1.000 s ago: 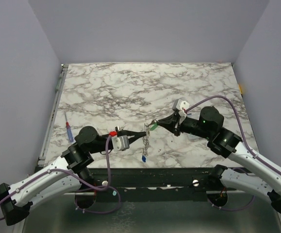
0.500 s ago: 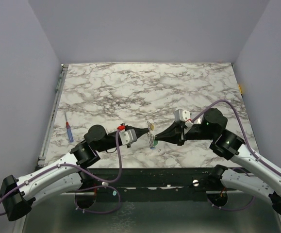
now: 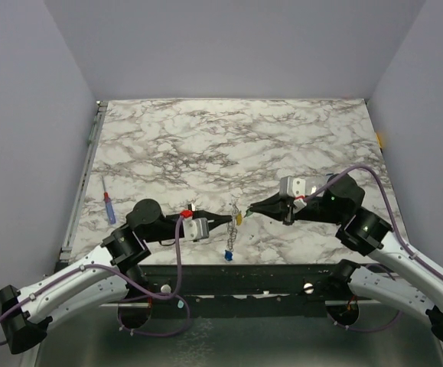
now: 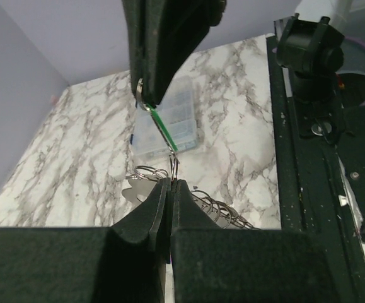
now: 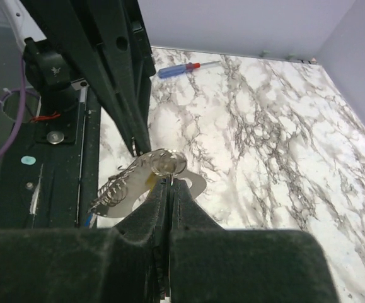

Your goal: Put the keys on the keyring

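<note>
Two arms meet near the front edge of a white bench veined grey like marble, closed in by plain lavender walls. From above, the left claw and right claw point tip to tip, with the keyring strung between them, lifted off the stone. A yellow key sits at the ring, and a blue key dangles lowest on the fine chain. A thin red-and-blue screwdriver lies by the left edge.

At the left wrist, the marbled bench fills the background with a small clear plastic box resting on it. The left claw has its matte black fingers pressed flat together, pinching thin silvery wire loops of the keyring. Above it the right claw reaches down, also closed, nipping a small ring from which a narrow green key slants toward the left claw.

At the right wrist, the bench stretches away, the screwdriver lying far off on it. The right claw is closed tight on the round wire of the keyring; a coiled length of chain trails to the left. The left claw comes in from above, its tip at the same bundle.
</note>
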